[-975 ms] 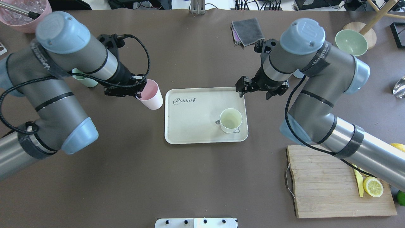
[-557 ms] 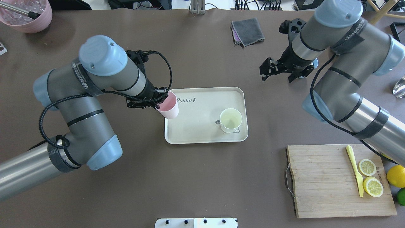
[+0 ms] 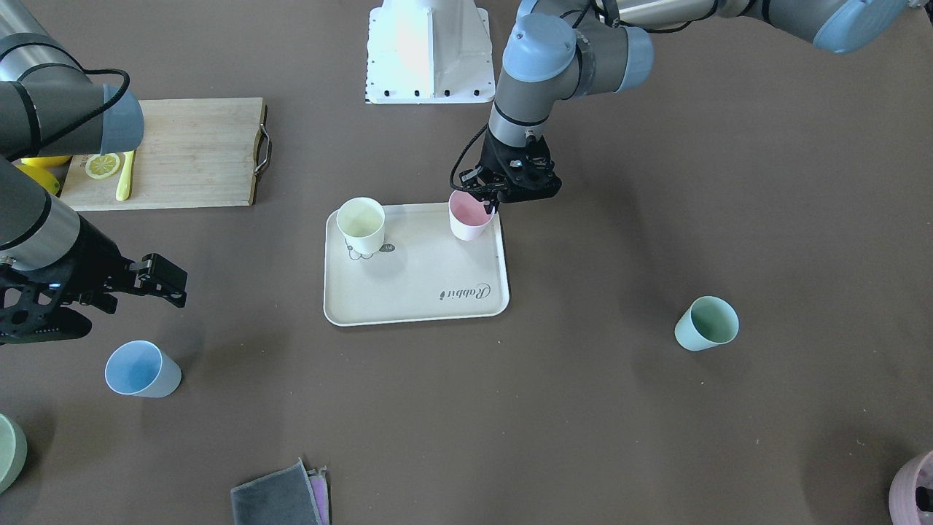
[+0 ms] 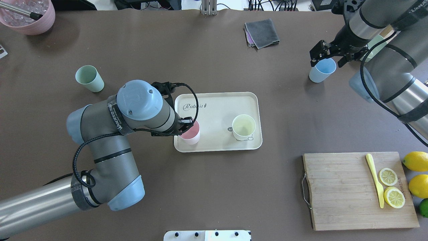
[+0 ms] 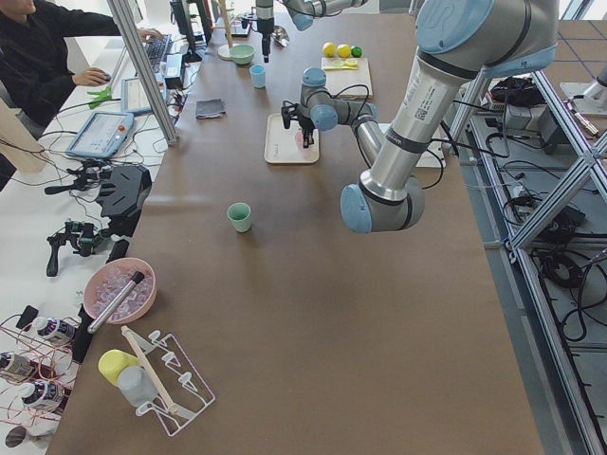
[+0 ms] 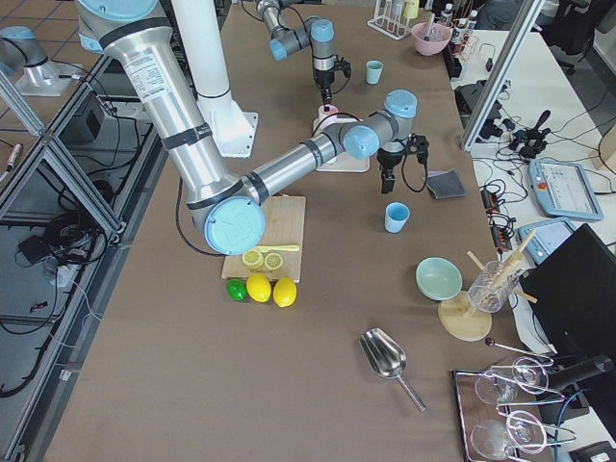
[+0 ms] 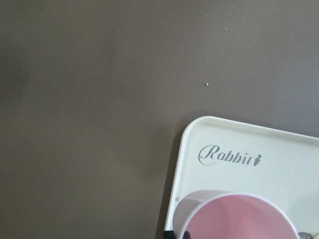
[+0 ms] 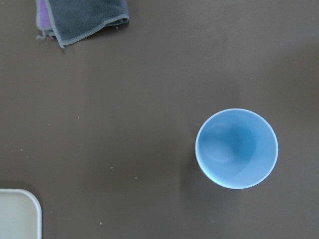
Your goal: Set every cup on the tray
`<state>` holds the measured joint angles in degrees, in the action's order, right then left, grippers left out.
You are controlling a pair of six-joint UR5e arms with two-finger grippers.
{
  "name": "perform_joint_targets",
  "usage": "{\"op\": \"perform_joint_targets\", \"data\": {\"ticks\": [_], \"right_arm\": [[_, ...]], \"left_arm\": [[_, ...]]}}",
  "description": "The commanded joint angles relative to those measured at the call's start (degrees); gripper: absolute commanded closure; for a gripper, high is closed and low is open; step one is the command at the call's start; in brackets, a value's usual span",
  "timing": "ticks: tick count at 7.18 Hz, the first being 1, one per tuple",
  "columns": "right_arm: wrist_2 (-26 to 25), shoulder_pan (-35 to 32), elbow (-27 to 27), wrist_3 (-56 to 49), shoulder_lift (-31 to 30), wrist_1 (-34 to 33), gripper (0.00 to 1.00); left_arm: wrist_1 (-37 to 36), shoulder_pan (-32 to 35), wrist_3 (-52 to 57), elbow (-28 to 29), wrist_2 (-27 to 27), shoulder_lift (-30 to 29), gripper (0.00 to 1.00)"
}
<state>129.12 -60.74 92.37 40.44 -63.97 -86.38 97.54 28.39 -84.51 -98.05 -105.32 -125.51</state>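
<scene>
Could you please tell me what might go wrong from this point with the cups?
1. The left pincer holds the pink cup close to a corner rim of the tray. If the cup is released partly on the rim, it could tip off.
2. The right pincer hangs open near the blue cup, which sits off-centre in the right wrist view. A misaligned descent could knock it over.

My left arm: elbow folded, wrist pointing straight down. Left pincer (image 3: 487,198) is closed on the rim of the pink cup (image 3: 466,216). My right arm: reached out far to my right side, wrist also turned down. Right pincer (image 4: 329,59) has its fingers spread wide, gripping nothing, held above the surface (image 4: 214,187).
</scene>
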Motion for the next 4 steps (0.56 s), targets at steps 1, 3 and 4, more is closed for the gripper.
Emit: {"op": "perform_joint_targets", "data": {"ticks": [1,3,4], "right_arm": [[-0.01,-2.79,-3.32,-5.96,-0.45,0.07,0.00],[-0.71,-2.90,-6.74,-6.95,-0.28,0.94,0.00],[-0.89,-2.63,-8.51,-6.95,0.25,1.03,0.00]], "left_arm": [[1.69,-0.36,0.04,1.11,1.77,-0.08,0.09],[1.08,1.21,1.09,-1.69,1.34,0.00,0.03],[0.99,2.44,3.71,-1.97,1.25,0.18,0.03]]}}
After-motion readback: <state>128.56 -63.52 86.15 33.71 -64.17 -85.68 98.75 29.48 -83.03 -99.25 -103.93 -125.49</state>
